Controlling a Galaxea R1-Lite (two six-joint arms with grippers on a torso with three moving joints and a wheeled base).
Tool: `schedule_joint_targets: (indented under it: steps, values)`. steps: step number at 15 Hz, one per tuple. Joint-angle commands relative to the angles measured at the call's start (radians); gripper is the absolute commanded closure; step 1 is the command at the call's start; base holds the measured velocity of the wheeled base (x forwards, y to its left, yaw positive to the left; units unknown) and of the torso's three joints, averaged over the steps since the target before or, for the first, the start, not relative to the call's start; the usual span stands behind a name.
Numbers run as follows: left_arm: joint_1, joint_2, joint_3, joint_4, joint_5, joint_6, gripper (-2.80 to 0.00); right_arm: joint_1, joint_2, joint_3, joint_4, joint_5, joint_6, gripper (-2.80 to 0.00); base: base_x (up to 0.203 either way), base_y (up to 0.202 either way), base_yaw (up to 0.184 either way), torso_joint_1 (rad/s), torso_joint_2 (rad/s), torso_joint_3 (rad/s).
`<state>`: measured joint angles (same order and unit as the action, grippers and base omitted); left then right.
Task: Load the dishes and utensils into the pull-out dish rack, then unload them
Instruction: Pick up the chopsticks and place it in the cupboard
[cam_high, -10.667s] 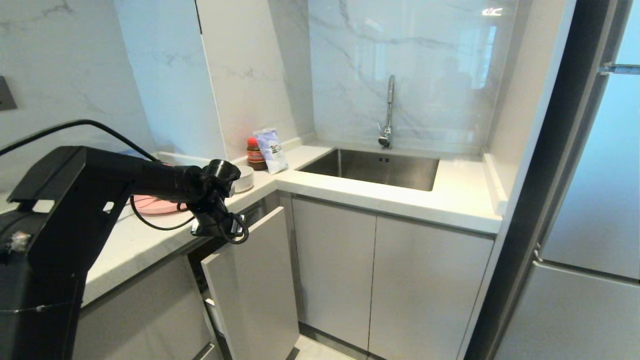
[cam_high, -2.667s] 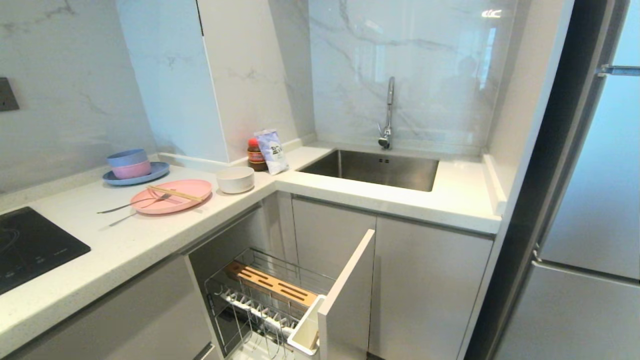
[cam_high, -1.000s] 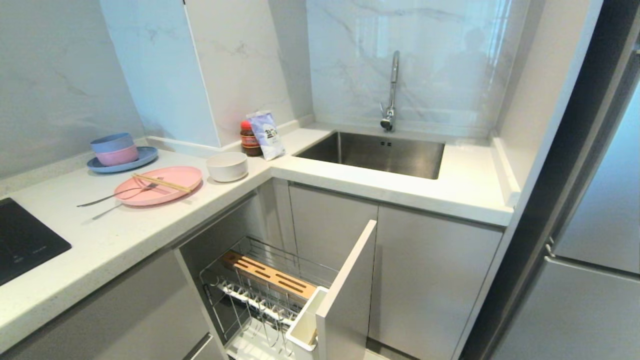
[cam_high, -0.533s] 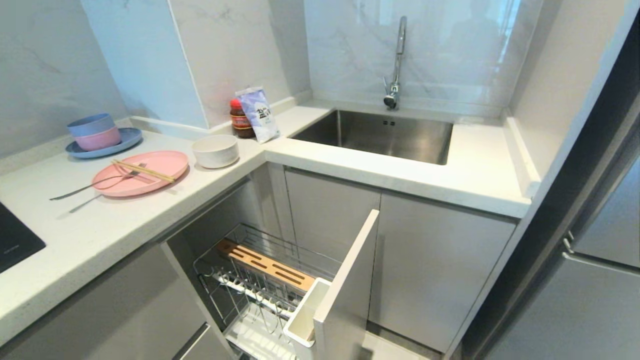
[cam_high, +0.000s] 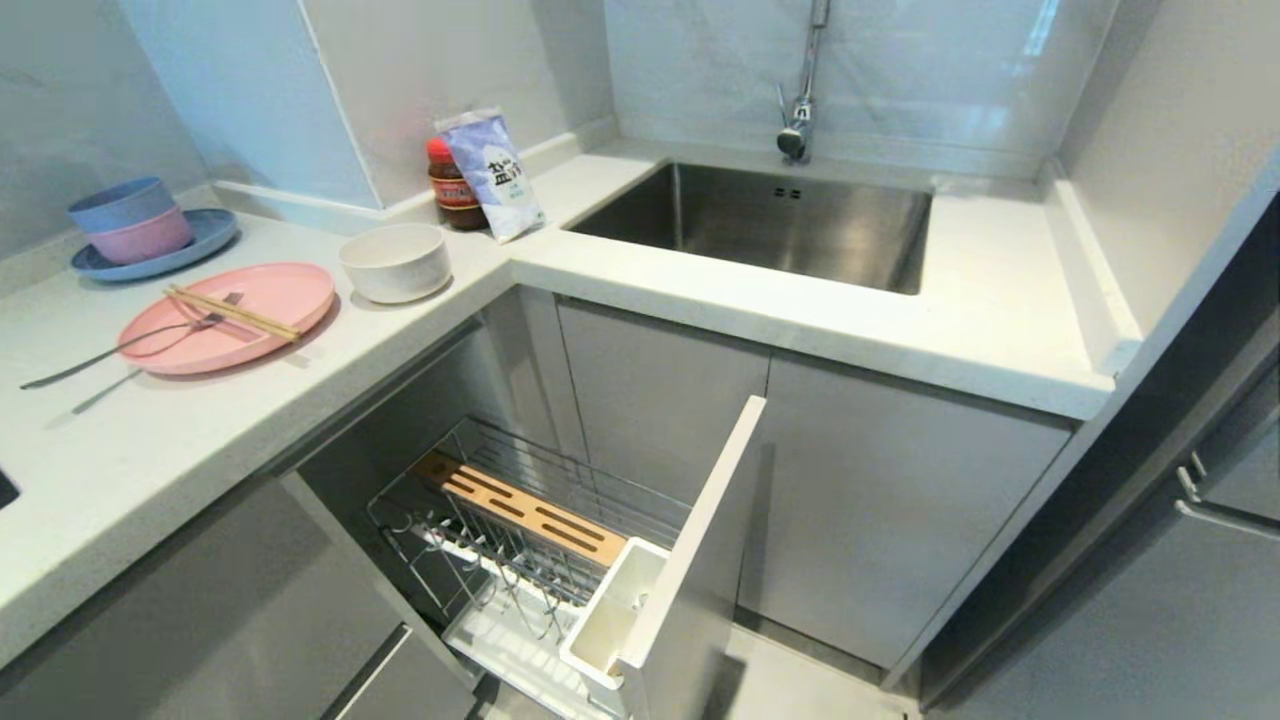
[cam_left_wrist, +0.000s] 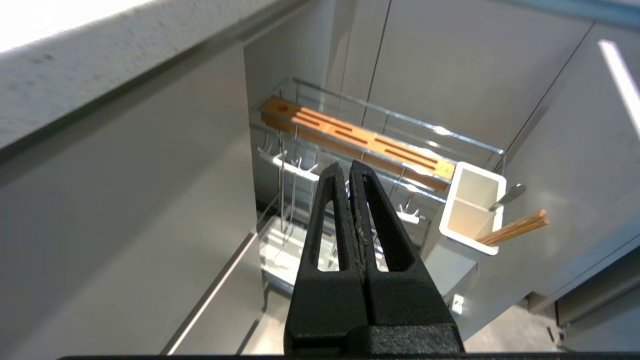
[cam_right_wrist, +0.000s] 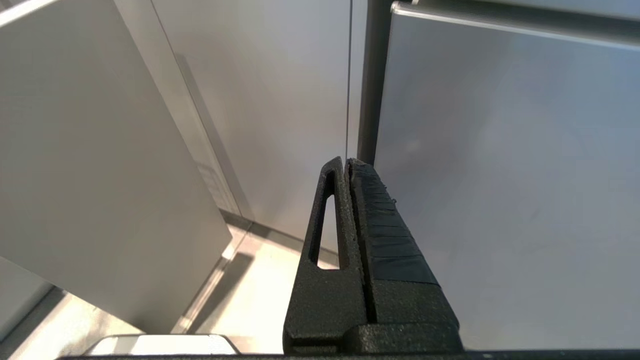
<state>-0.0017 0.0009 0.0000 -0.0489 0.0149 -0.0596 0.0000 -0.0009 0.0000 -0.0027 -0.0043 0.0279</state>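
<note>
Done pulling out rack (cam_high: 520, 508), with spare chopsticks (cam_left_wrist: 515, 227) and spoon (cam_left_wrist: 507, 196) in its box (cam_left_wrist: 470, 205); yet to load plate (cam_high: 285, 290), bowl (cam_high: 395, 262), fork (cam_high: 110, 350) and chopsticks (cam_high: 232, 313) off table (cam_high: 200, 440); left jaws and right jaws shut, empty, low by cabinets.

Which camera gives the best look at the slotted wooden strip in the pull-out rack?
Left wrist view: the wooden strip lies close, its slots plainly visible. The head view shows it too, from farther off. The right wrist view misses it.

Head view high, angled down; left wrist shares dish rack (cam_high: 520, 530)
</note>
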Motion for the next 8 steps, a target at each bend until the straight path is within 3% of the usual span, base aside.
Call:
schedule_joint_targets:
  steps: [1, 8]
  values:
    - [0.000, 0.001, 0.018, -0.001, 0.000, 0.000, 0.00, 0.000, -0.002, 0.000, 0.000, 0.000, 0.000, 0.00, 0.000, 0.000, 0.000, 0.007, 0.00, -0.203]
    - [0.000, 0.002, 0.019, -0.002, 0.000, 0.000, 0.00, 0.000, -0.002, 0.001, 0.000, 0.000, 0.000, 0.00, 0.000, 0.000, 0.000, 0.003, 0.00, -0.196]
